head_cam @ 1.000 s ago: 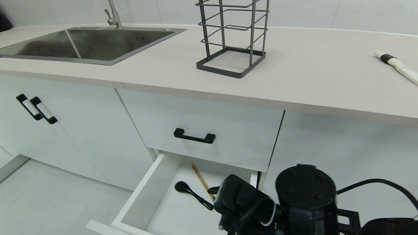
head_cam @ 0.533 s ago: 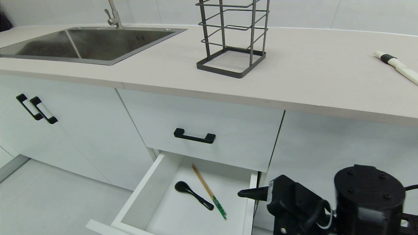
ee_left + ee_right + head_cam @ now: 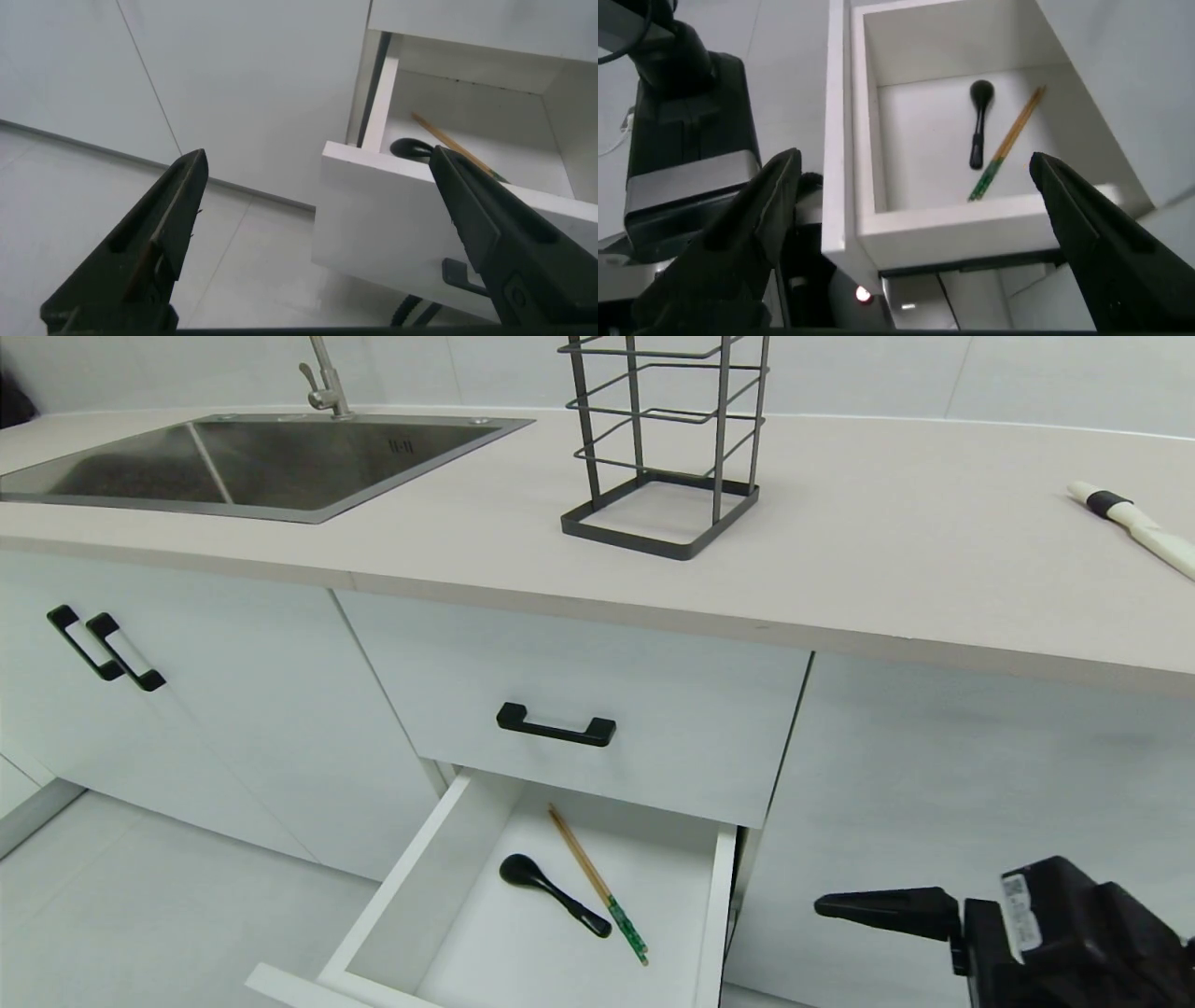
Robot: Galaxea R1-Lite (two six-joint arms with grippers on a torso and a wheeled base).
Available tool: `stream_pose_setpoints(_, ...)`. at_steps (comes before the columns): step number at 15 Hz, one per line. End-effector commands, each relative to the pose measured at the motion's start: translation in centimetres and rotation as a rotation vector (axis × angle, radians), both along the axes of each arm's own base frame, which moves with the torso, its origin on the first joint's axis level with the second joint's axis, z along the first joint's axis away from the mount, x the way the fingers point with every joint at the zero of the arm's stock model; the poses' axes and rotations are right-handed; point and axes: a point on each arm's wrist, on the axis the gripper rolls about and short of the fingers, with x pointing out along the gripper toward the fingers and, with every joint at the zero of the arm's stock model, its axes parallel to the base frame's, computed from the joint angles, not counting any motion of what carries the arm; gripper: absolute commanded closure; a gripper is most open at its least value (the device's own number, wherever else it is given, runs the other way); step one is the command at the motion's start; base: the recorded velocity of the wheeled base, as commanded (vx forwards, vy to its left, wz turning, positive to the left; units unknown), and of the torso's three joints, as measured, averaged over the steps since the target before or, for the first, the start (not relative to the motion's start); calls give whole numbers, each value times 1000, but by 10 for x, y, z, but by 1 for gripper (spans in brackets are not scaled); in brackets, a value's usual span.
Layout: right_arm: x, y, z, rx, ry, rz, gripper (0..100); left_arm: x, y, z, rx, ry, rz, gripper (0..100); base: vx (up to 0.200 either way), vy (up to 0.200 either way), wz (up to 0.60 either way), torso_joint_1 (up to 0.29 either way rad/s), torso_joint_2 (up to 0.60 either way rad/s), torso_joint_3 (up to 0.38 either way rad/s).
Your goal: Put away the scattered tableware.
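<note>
Spoon and chopsticks lay in the open lower drawer, both grippers empty.

The black spoon (image 3: pixel 553 894) was dark all over, its small rounded bowl toward the back of the drawer (image 3: pixel 411 887) and its handle running toward the front. Just beside it lay the pair of chopsticks (image 3: pixel 596 882), pale wood close together, with green patterned ends pointing to the front. The drawer was white and stood pulled out below a shut one with a black handle (image 3: pixel 555 725). The right gripper (image 3: pixel 915 163) hung off the drawer's right side, fingers spread wide and holding nothing. The left gripper (image 3: pixel 316 157) was likewise spread apart and empty, near the drawer's front. On the counter (image 3: pixel 887 560) well to the right lay a cream utensil (image 3: pixel 1134 518) with a black band.
</note>
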Motion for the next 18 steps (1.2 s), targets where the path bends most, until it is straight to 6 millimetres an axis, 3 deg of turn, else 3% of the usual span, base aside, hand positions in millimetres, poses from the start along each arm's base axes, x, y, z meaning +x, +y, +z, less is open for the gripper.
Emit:
stream_pose_setpoints(1, -24, -50, -1, 45, -45, -82, 0, 0, 0, 0, 0, 0, 1, 0, 0, 0, 0, 0, 0, 0)
stream_pose_setpoints(4, -40, -94, 23, 130, -246, -356, 0, 0, 0, 0, 0, 0, 1, 0, 0, 0, 0, 0, 0, 0)
stream_pose_setpoints(7, -72, -118, 20, 170, -381, -561, 0, 0, 0, 0, 1, 0, 1, 0, 0, 0, 0, 0, 0, 0)
stream_pose_setpoints(12, -114, -126, 2, 209, -513, -625, 0, 0, 0, 0, 3, 0, 1, 0, 0, 0, 0, 0, 0, 0)
stream_pose_setpoints(16, -135, -125, -32, 206, -496, -729, 0, 0, -1, 0, 26, 2, -41, 0, 0, 0, 0, 0, 0, 0)
stream_pose_setpoints(17, -137, -125, -45, 208, -455, -738, 0, 0, -2, 2, 59, -13, -88, 0, 0, 0, 0, 0, 0, 0)
stream_pose_setpoints(18, -137, -126, -47, 209, -443, -761, 0, -3, -2, 17, 50, -129, -96, 0, 0, 0, 0, 0, 0, 0)
